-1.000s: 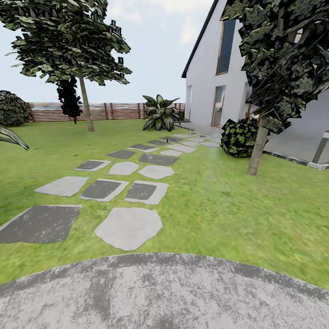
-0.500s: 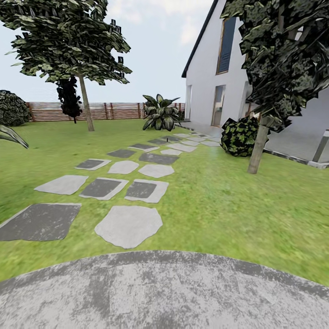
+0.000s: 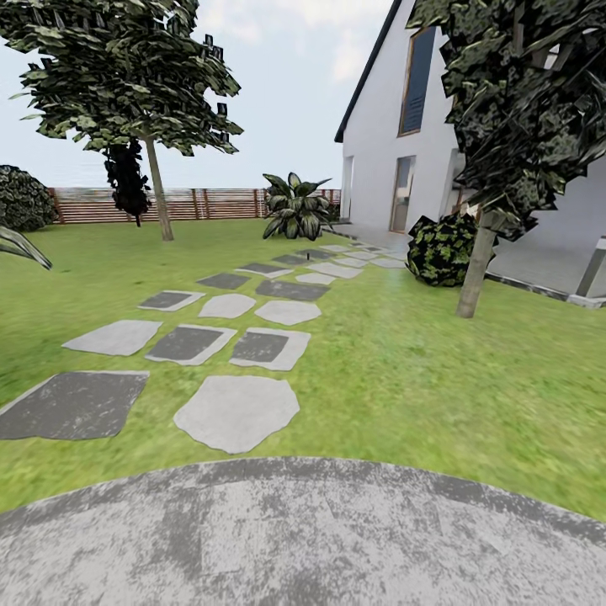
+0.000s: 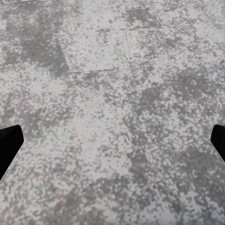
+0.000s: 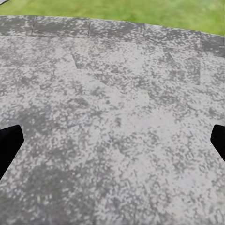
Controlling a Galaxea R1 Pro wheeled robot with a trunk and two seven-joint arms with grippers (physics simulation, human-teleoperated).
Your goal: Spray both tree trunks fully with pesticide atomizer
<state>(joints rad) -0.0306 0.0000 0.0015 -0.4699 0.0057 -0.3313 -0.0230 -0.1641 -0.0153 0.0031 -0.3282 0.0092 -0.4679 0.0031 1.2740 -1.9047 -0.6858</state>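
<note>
1. The left claw (image 4: 112, 140) is spread wide, its dark fingertips (image 4: 9, 145) at the picture's edges, above mottled grey paving (image 4: 112, 93).
2. The right claw (image 5: 112, 140) is spread the same way over the paving, with grass (image 5: 140, 9) beyond its edge.
3. Stepping stones (image 3: 236, 411) cross the lawn toward the white house (image 3: 379, 126).
4. One tree (image 3: 156, 198) stands near the fence (image 3: 219, 204), the other (image 3: 474, 273) beside a bush (image 3: 441, 250).
5. A tiny dark object (image 3: 309, 255) on the far stones may be the sprayer; too small to tell.

Pale cloudy sky (image 3: 286, 76) over a green lawn (image 3: 404, 370). Grey stepping stones (image 3: 236, 412) run toward 12 o'clock. A white house (image 3: 379, 143) stands at 1 o'clock, a brown slatted fence (image 3: 219, 204) at 11 o'clock. Mottled grey paving (image 3: 295, 539) lies at 6 o'clock.
</note>
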